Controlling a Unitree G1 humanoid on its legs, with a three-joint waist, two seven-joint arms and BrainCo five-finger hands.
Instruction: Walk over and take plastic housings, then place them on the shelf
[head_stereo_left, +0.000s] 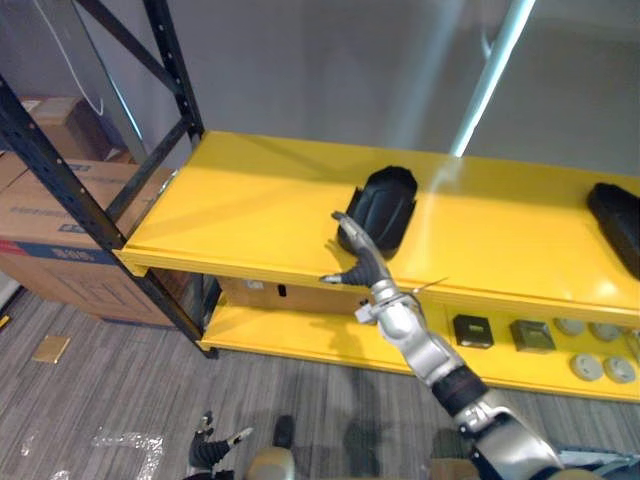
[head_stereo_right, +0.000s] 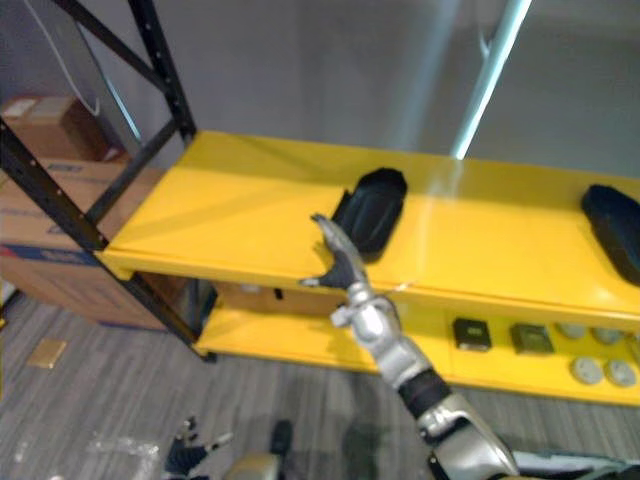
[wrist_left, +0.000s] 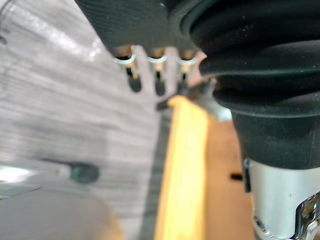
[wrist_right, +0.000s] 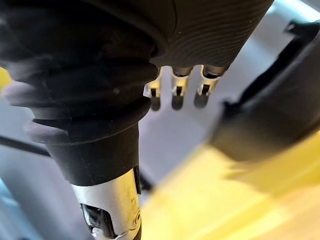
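Both eye views look down on the yellow shelf (head_stereo_left: 260, 215) from the head; close-up wrist views share it.

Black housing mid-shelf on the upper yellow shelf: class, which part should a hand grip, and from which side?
Probably its near end, from the front: the black housing lies lengthwise towards the front edge of the yellow shelf, with the open right hand just before that end.

right arm (head_stereo_left: 425, 345): silver-grey segments, black joint band | right robot hand (head_stereo_left: 357, 252): dark ribbed cover, silver fingers (wrist_right: 175, 92), dark tips | left robot hand (wrist_left: 145, 20): same dark ribbed cover
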